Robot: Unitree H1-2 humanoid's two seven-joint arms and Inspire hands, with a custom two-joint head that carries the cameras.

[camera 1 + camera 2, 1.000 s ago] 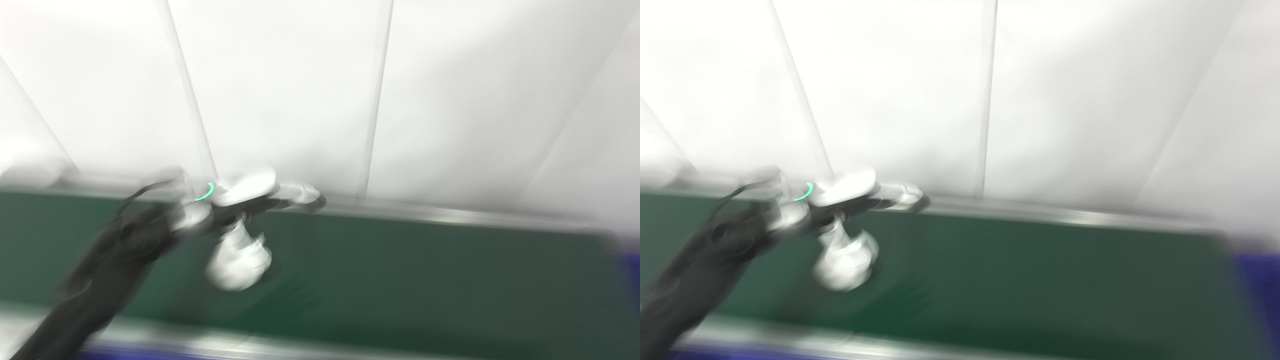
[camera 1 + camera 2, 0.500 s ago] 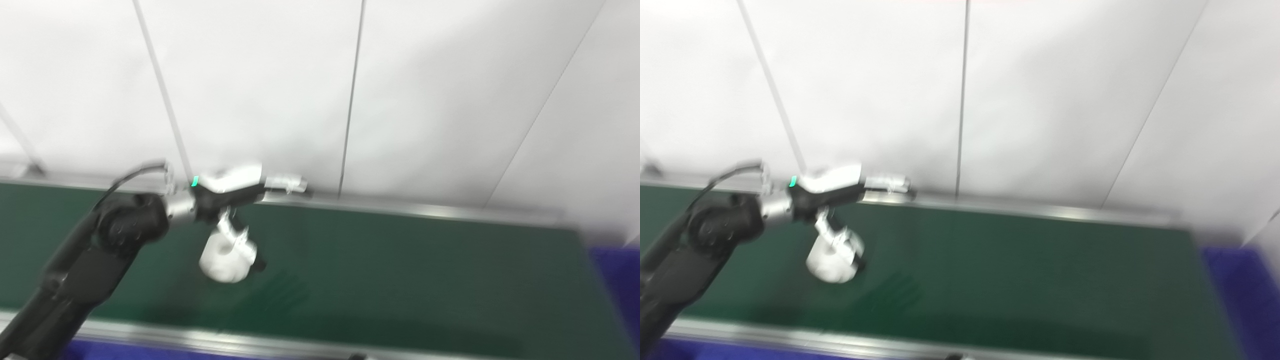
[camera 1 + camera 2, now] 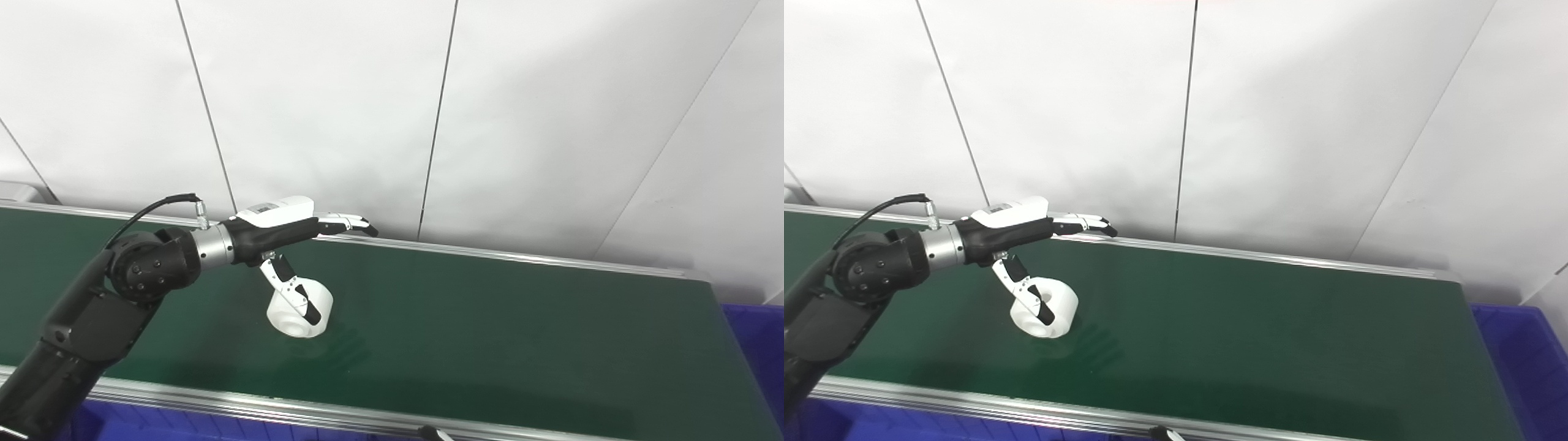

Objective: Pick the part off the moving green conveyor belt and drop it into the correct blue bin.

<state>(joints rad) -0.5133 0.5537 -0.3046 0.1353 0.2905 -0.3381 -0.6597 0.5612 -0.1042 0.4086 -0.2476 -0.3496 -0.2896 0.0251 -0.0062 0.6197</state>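
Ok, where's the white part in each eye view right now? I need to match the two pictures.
Left eye view: the white part sits left of centre on the green belt, under the left hand, whose thumb reaches down onto it.
Right eye view: the white part lies further left in the picture, again below the left hand.
Shared landmark: the vertical wall seam, right of the outstretched fingers.

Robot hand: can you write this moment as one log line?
left hand: open, thumb on white ring part | belt: part on it | bin: right end
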